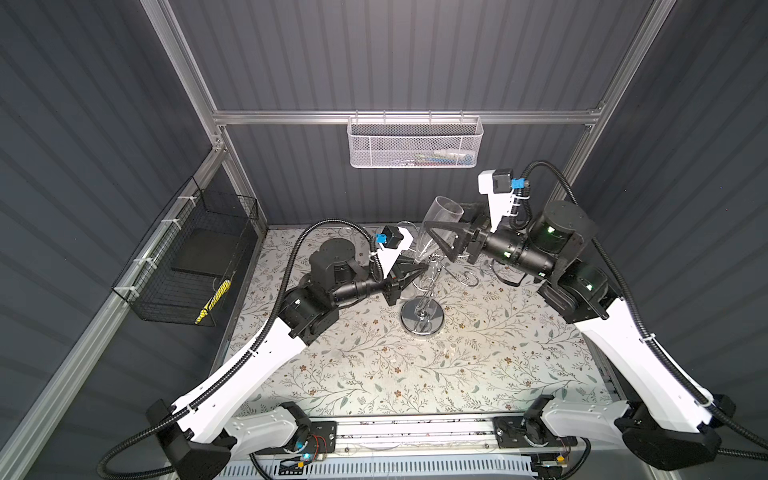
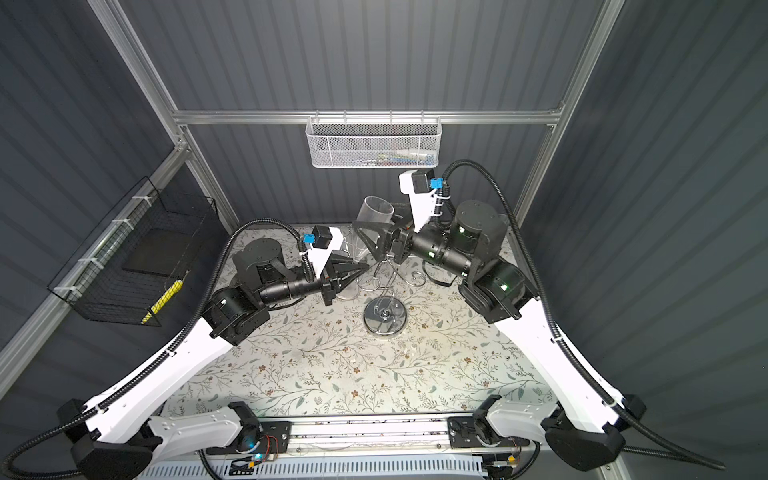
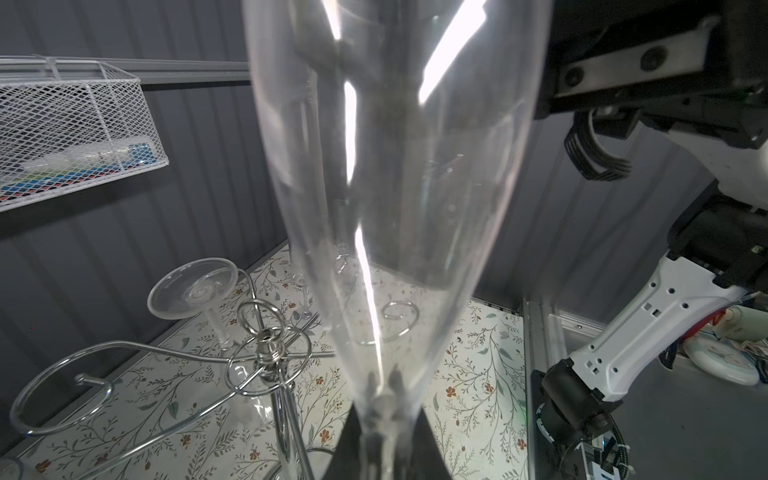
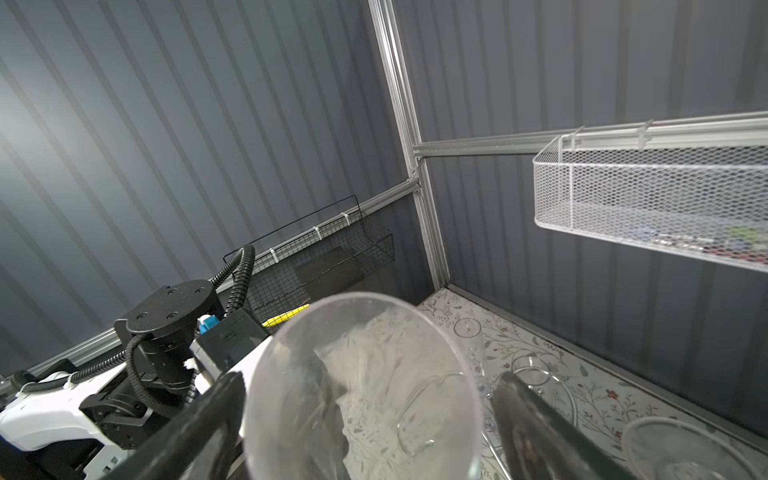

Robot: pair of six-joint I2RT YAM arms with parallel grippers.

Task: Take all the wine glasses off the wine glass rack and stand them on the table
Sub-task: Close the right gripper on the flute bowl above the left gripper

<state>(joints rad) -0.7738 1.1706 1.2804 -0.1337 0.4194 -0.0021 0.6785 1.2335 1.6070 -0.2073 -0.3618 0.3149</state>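
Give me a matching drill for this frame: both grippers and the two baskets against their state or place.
1 left gripper
2 right gripper
3 white basket
4 black basket

A hung on back rail
B shut on wine glass, at its narrow end
C open, either side of the glass's bowl
D on left wall

Pairs: 1-B, 2-C, 3-A, 4-D

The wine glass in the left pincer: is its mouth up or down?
Mouth up, slightly tilted: the wine glass widens from the shut left pincer at its stem to the open rim above.
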